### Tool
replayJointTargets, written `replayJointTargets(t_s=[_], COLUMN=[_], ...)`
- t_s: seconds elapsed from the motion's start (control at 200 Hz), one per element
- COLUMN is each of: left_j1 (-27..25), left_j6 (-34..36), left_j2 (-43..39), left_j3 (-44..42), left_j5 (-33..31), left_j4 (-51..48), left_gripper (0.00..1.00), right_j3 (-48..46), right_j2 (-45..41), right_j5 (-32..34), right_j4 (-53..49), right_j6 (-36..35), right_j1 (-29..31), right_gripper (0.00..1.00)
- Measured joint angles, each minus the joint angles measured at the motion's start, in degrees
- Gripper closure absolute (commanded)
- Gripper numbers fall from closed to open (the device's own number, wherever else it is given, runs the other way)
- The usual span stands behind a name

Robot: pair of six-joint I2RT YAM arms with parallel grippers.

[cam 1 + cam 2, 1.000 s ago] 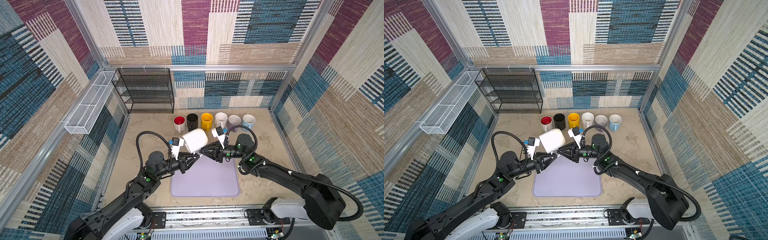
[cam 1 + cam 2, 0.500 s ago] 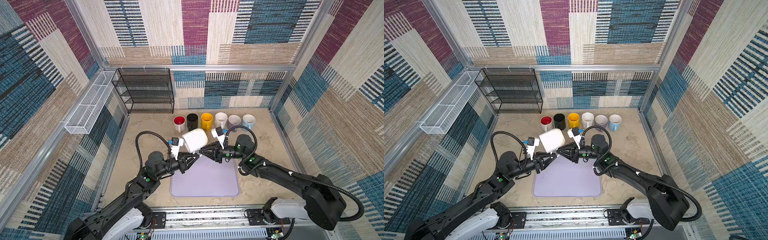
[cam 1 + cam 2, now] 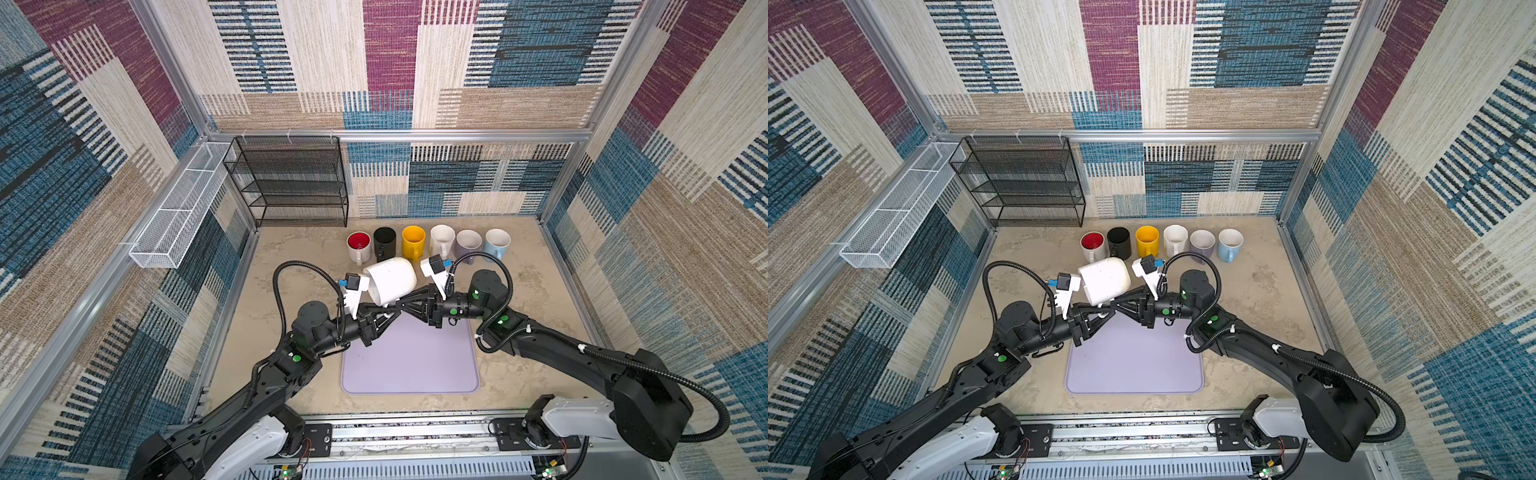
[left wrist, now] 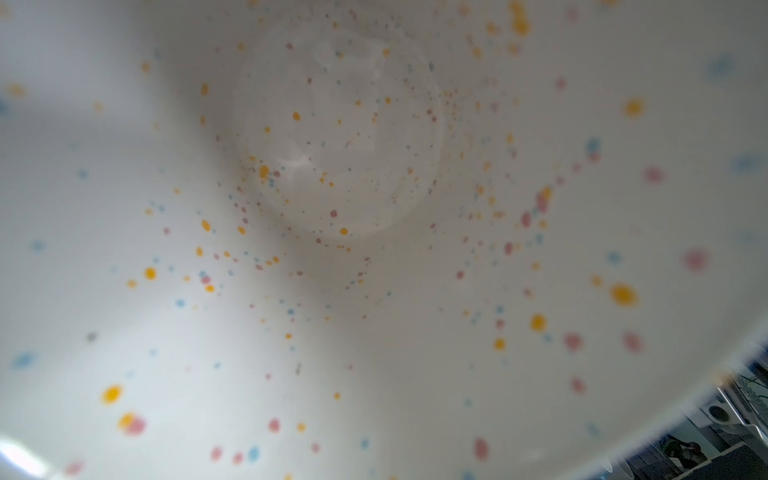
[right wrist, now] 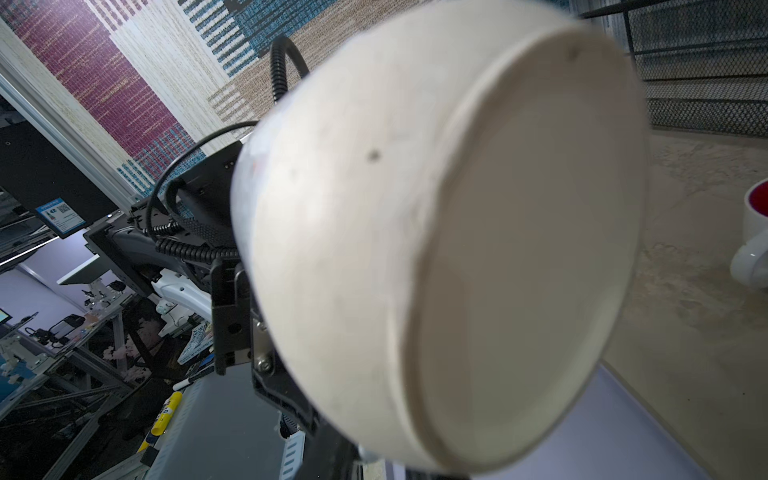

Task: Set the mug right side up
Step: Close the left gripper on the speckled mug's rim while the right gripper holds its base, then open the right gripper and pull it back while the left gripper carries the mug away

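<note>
- Step in hand: mid-flip, by my judgement. The mug (image 3: pixel 390 280) is off the table, lying roughly on its side in the air over the far edge of the purple mat (image 3: pixel 409 365), between both arms.
- Orientation: mouth faces the left arm (left wrist view looks straight into the speckled inside). The flat base faces the right arm and fills the right wrist view. Not upright yet.
- left claw (image 3: pixel 383 311): jaws nearly closed, on the mug's handle, beneath the mug. The right wrist view shows its black body hard against the rim.
- right claw (image 3: pixel 400 306): jaws all but shut, tips under the mug nr the base, touching or just beside the left claw's tips. What it pinches, if anything, is hidden, so you can't confirm a 2nd hold.
- Handle: partly visible as white bits under the mug, between the claws' fingers.
- Next move (judgement): roll the mug mouth-up, then set its base on the mat. This req. one sure grip before the other lets go, so verify the right claw's hold first.
- Risk: pinch on the handle, so the mug may swing or slip. Keep clear of the row of upright mugs (image 3: pixel 428 243) nr behind.
</note>
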Motion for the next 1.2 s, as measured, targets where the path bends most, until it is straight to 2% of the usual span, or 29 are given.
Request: replayJointTargets(t_s=[0.08, 0.381, 0.626, 0.771, 0.887, 0.972, 1.127, 1.202], left_j1=[0.0, 0.0, -0.2, -0.2, -0.2, -0.1, 0.5, 0.4], left_j6=[0.0, 0.0, 0.2, 0.4, 0.5, 0.9, 1.3, 1.3], left_j2=[-0.1, -0.7, -2.1, -3.0, -3.4, -3.8, -3.7, -3.7], left_j3=[0.0, 0.2, 0.3, 0.2, 0.0, -0.1, -0.5, -0.6], left_j5=[0.2, 0.2, -0.1, -0.2, -0.3, -1.5, -10.0, -10.5], left_j4=[-0.2, -1.7, -3.1, -4.0, -4.4, -4.9, -10.1, -11.6], left_gripper=[0.79, 1.0, 1.0, 1.0, 1.0, 1.0, 1.0, 1.0], right_j3=[0.0, 0.0, 0.0, 0.0, 0.0, 0.0, 0.0, -0.3], right_j2=[-0.2, -0.7, -1.5, -2.2, -2.8, -3.5, -5.2, -5.9], right_j5=[0.1, 0.3, 1.0, 1.8, 2.6, 3.7, 2.1, 2.6], right_j4=[-0.6, -1.8, -2.9, -4.4, -5.6, -7.1, -5.8, -5.7], right_j6=[0.0, -2.6, -2.7, -3.3, -3.7, -3.7, -3.3, -2.8], right_j1=[0.2, 0.3, 0.8, 1.0, 1.2, 1.2, 0.8, -0.2], right_gripper=[1.0, 1.0, 1.0, 0.84, 0.76, 0.72, 0.67, 0.67])
